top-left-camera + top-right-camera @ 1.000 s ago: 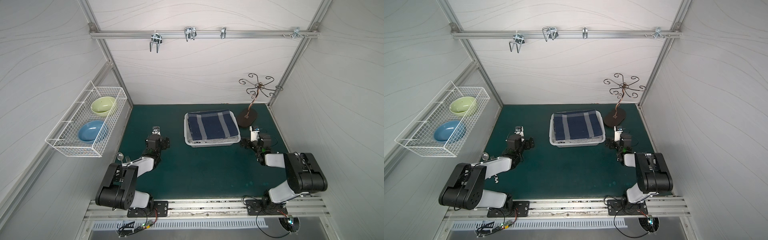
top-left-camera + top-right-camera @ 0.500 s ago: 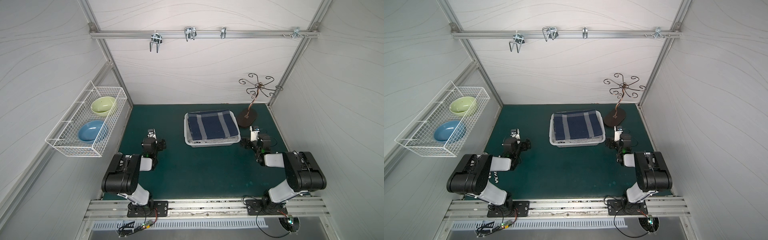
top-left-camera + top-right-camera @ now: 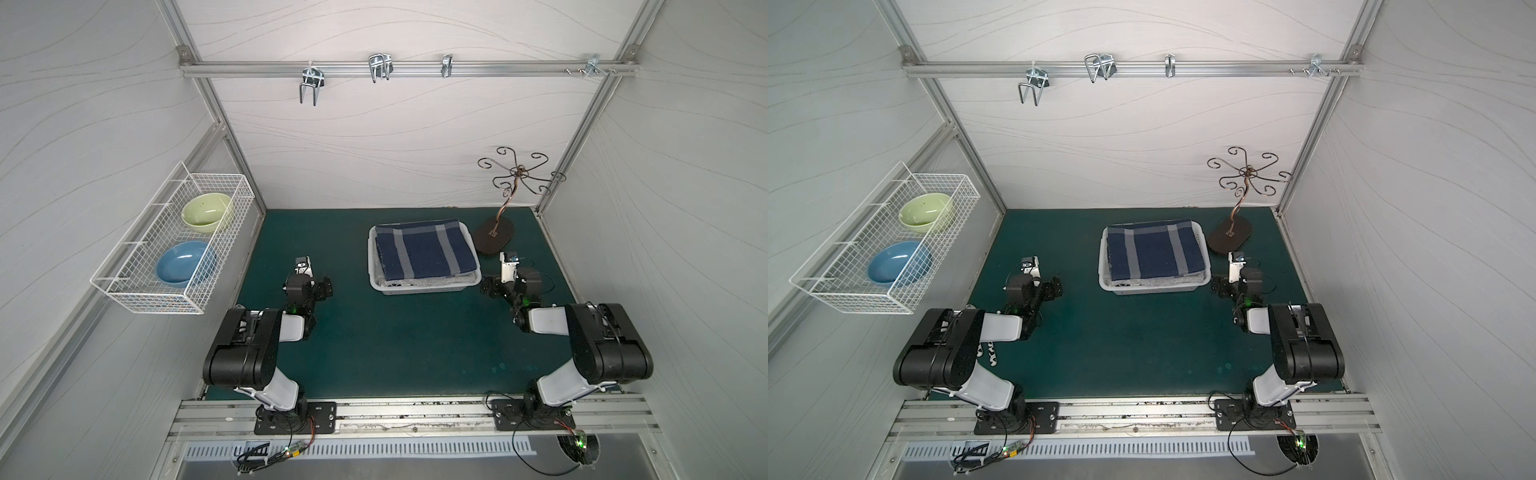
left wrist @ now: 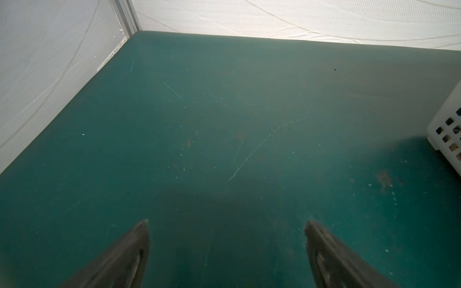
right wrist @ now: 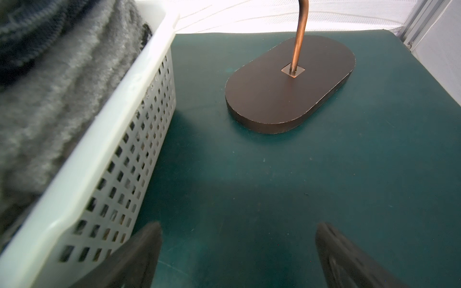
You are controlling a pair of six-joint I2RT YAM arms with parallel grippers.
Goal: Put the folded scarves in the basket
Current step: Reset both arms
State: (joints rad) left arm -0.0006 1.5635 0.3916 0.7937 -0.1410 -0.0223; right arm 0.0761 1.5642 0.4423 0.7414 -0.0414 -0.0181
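The folded scarf [image 3: 424, 253] [image 3: 1154, 254], navy with grey stripes, lies flat inside the white perforated basket [image 3: 424, 289] [image 3: 1152, 289] at the back middle of the green mat. Left of the basket, my left gripper [image 3: 309, 286] [image 4: 227, 224] hangs open over bare mat, holding nothing. A corner of the basket [image 4: 449, 129] shows at that wrist view's edge. My right gripper [image 3: 505, 286] [image 5: 238, 232] stands open and empty just off the basket's right wall [image 5: 139, 139]. The scarf's grey pile [image 5: 50, 87] shows above the rim.
A copper hook stand on a dark oval base [image 3: 494, 237] [image 5: 287, 84] stands right of the basket, close ahead of my right gripper. A white wire rack [image 3: 174, 249] holding a green and a blue bowl hangs on the left wall. Hooks hang from the back rail [image 3: 378, 68].
My left arm has folded back toward its base, its gripper shifting slightly left on the mat. The right arm, scarf and basket have not moved.
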